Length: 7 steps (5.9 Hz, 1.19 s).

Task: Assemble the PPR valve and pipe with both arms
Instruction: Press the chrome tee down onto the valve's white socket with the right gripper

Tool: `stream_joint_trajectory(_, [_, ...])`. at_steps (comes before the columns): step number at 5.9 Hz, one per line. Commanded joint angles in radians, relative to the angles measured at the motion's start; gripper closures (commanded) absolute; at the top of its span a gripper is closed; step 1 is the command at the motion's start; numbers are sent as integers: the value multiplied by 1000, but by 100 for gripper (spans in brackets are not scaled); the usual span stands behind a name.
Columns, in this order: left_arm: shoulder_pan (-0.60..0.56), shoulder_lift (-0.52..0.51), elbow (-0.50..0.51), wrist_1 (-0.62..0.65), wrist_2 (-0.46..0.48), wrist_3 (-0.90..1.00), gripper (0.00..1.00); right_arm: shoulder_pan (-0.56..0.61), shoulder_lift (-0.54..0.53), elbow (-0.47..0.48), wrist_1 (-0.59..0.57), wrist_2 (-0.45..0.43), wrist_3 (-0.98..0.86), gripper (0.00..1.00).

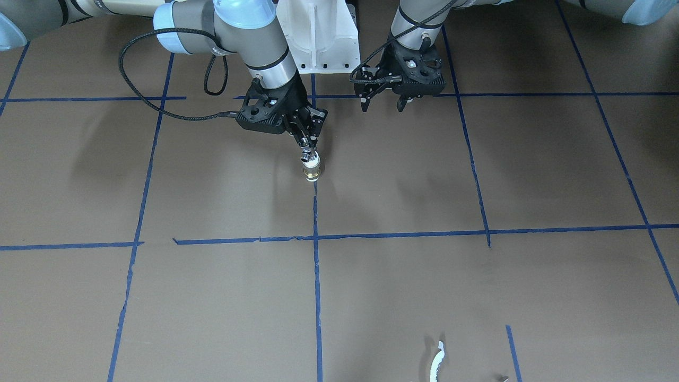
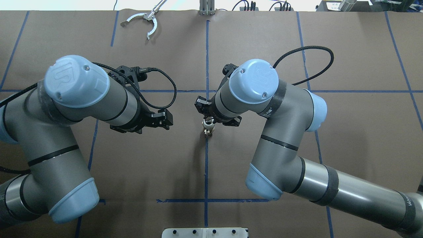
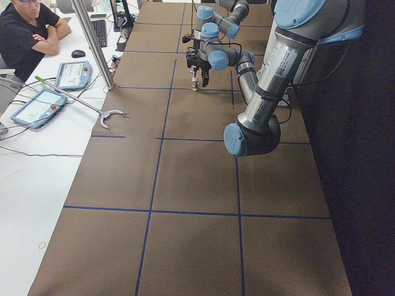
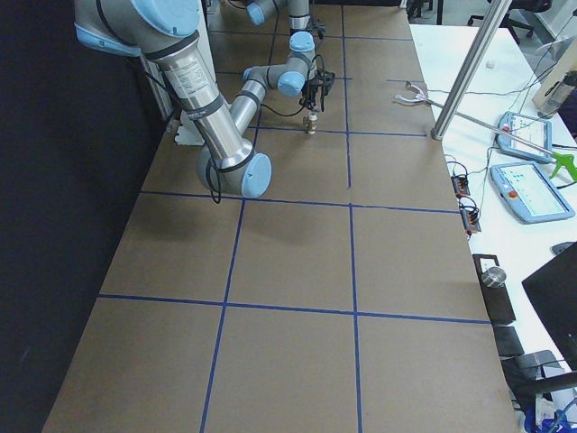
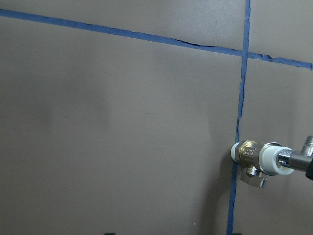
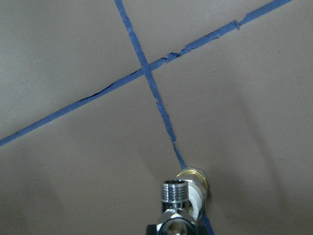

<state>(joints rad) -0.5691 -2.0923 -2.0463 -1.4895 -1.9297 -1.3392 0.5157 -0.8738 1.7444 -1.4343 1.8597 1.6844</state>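
Exterior front-facing view: my right claw (image 1: 307, 144) points down and is clenched on the chrome top of a small valve (image 1: 312, 168). Below my fingertips come a white collar and then a brass end. That brass end is at the table (image 1: 212, 297), right on a blue tape line (image 1: 316, 212). I cannot tell whether it rests there or hangs just above. My left claw (image 1: 383, 104) hovers beside the right one and a little higher, jaws spread, with nothing between them.

I see no separate pipe lying anywhere, and the white section already sits between brass and chrome. So I judge the joining to be done, or nearly done, and the step in hand to be standing the piece on the table. If so, the next move calls for slackening my right fingers gently and lifting straight up, since so narrow a piece could easily tip. If a part is yet to go on, my left claw would have to come across and close on the lower end.

The left wrist view shows the piece side-on, with a small lever under the brass body that the front view does not resolve. The right wrist view looks down the threaded chrome end. The overhead view shows a white grabber tool (image 2: 147, 21), well beyond both claws at the table's far edge.
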Motion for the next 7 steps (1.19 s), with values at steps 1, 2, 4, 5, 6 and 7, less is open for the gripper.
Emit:
stream_joint_trajectory(1, [0, 0, 0, 0, 0, 0, 17, -8, -2, 0, 0, -1, -5, 46])
stream_joint_trajectory(2, [0, 0, 0, 0, 0, 0, 17, -8, 1, 0, 0, -1, -5, 40])
stream_joint_trajectory(4, [0, 0, 3, 0, 0, 0, 17, -6, 2, 6, 2, 1, -6, 26])
stream_joint_trajectory(5, [-5, 0, 0, -2, 0, 0, 16, 21, -7, 59, 2, 13, -9, 1])
stream_joint_trajectory(6, [-32, 2, -2, -6, -6, 0, 16, 79, -60, 139, 2, 97, -8, 0])
stream_joint_trajectory(7, [-53, 5, -3, -6, -20, 36, 16, 151, -194, 253, 11, 187, -27, 0])
